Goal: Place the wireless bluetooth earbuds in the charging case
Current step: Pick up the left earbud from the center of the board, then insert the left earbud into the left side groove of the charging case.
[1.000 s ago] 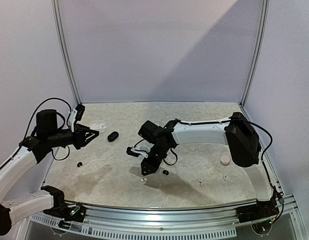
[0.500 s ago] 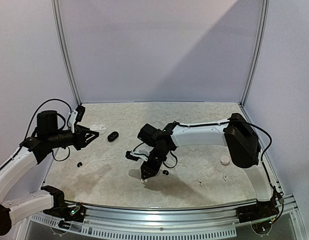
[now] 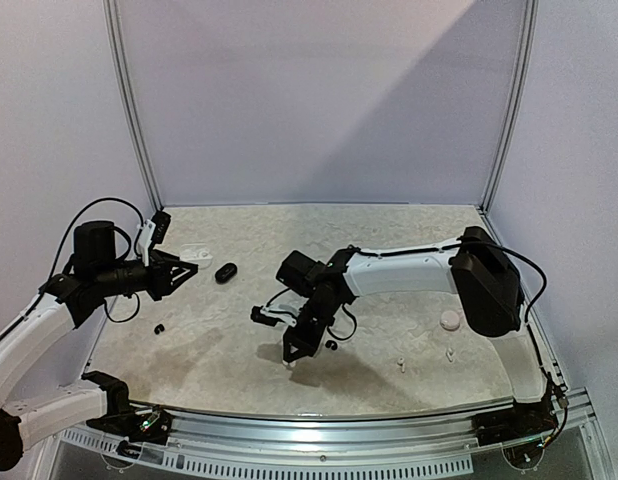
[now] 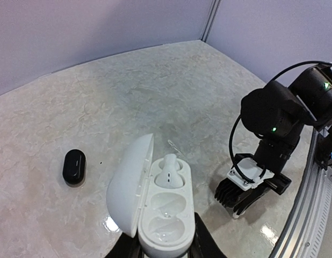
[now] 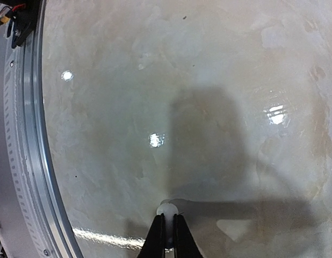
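Right gripper [image 5: 167,217] pinches a white earbud [image 5: 166,206] on the table [image 3: 409,240], near its front edge. Left gripper [image 4: 167,250] clamps the white case [image 4: 167,215] with its lid open, steadying the empty slot for insertion.

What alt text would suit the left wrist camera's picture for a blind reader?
An open white charging case sits in the left gripper at the bottom edge, one white earbud in its far slot, the near slot empty. A closed black case lies on the table to its left; the right gripper points down at the table on the right.
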Controlling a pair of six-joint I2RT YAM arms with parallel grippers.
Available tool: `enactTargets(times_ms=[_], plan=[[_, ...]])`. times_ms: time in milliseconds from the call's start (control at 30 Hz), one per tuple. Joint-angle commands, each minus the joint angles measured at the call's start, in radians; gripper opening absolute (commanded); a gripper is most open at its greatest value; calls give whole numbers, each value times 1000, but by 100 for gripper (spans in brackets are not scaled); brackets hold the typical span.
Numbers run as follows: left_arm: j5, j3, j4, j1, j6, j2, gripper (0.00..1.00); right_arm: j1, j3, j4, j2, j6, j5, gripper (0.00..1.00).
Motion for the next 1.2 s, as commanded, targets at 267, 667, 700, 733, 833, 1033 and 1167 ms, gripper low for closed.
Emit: enactTargets(times_ms=[267, 667, 700, 733, 833, 1033, 1167], plan=[[99, -17, -7, -11, 112, -23, 0, -6, -11, -32, -124, 30, 14, 0], [379, -31, 48, -80, 220, -67, 0, 9, 188, 93, -431, 30, 228, 0], [381, -27, 48, -93, 228, -64, 0, 28, 210, 106, -437, 18, 226, 0], [386, -21, 47, -105, 235, -57, 0, 43, 229, 121, -438, 5, 221, 0], [395, -4, 44, -138, 260, -46, 0, 87, 280, 157, -424, -24, 183, 0], [379, 23, 19, -195, 330, -38, 0, 157, 396, 119, -339, -84, 160, 0], [365, 37, -12, -220, 377, -38, 0, 179, 437, 70, -285, -128, 172, 0]])
